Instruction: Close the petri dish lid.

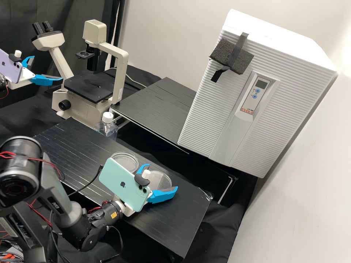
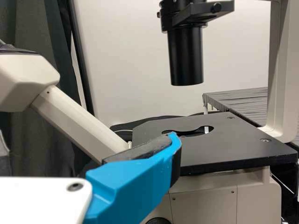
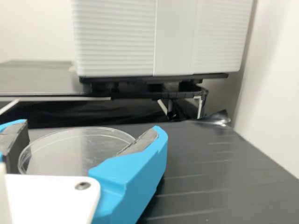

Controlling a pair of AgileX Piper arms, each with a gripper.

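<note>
Closest to the camera in the high view, the right arm [image 1: 22,164] slants over a black bench [image 1: 190,219] with a green phone [image 1: 119,182] mounted near its wrist. Its right gripper [image 1: 162,177] is spread wide, one finger to each side of a round clear dish [image 1: 163,179]; whether either finger touches the rim I cannot tell. Just beside it, partly behind the phone, a second clear dish [image 1: 124,160] sits on the bench. Which piece is the lid I cannot tell.

Across at the upper left, the left gripper [image 1: 48,68], below a purple phone [image 1: 11,69], has its jaws parted with nothing between them, near a cream microscope [image 1: 120,73]. A white-capped bottle [image 1: 107,126] stands beside the bench, and a big ribbed white box [image 1: 204,113] stands beyond.
</note>
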